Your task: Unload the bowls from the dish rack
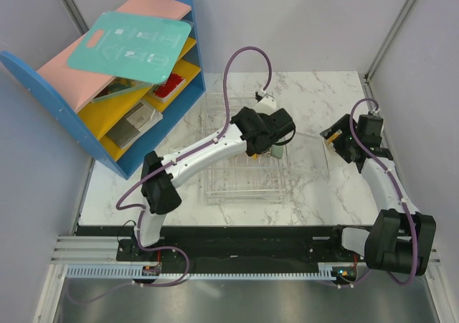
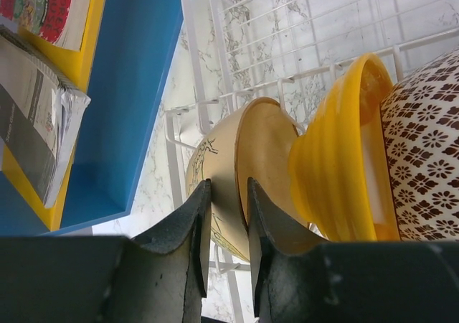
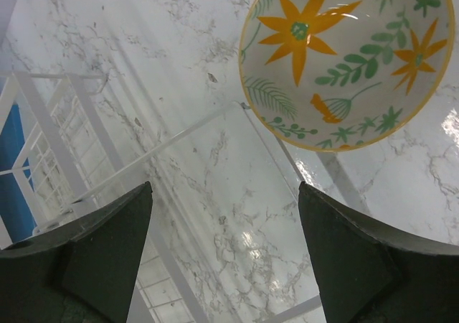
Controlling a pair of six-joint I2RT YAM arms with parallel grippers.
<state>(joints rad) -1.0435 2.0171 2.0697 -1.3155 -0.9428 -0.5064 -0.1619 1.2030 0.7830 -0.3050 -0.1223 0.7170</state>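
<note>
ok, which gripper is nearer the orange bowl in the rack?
Left. The left gripper is inside the dish rack, pinching the cream bowl right beside the orange bowl. The right gripper hangs open over the marble table outside the rack, near a floral bowl.

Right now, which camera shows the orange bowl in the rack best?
The left wrist view: the orange bowl stands on edge, close up, between a cream bowl and a patterned bowl. In the top view the left arm largely hides it; the right wrist view misses it.
</note>
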